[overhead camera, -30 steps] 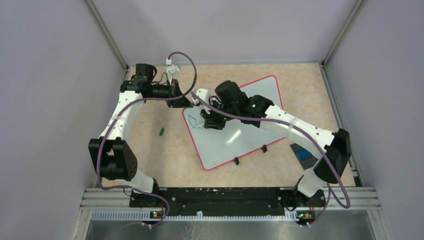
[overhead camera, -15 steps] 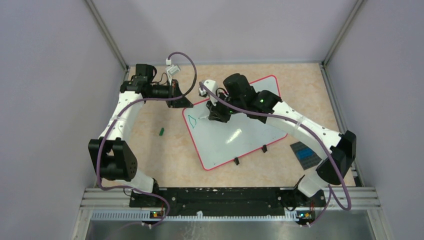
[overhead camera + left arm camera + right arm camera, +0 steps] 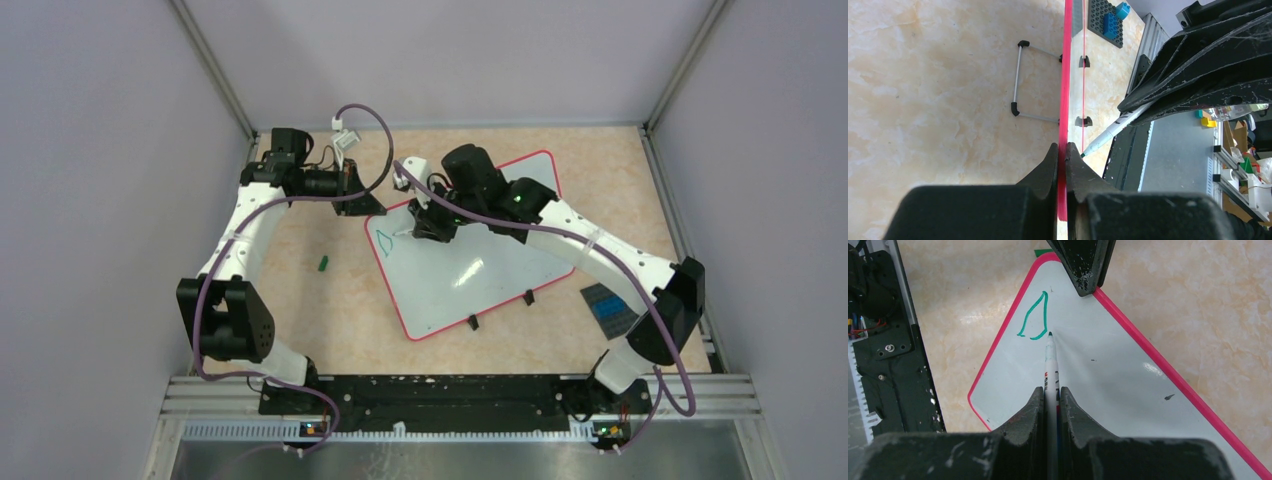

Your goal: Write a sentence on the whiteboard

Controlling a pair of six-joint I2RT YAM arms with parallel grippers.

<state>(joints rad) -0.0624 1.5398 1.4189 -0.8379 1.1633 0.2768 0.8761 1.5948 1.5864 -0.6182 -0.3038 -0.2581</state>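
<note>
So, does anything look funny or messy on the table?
A little. The whiteboard lies crooked, turned at an angle on the table, with its corner pinched by the left end effector. A small green piece, maybe a pen cap, lies alone to the left of it. Nothing looks spilled or broken.
</note>
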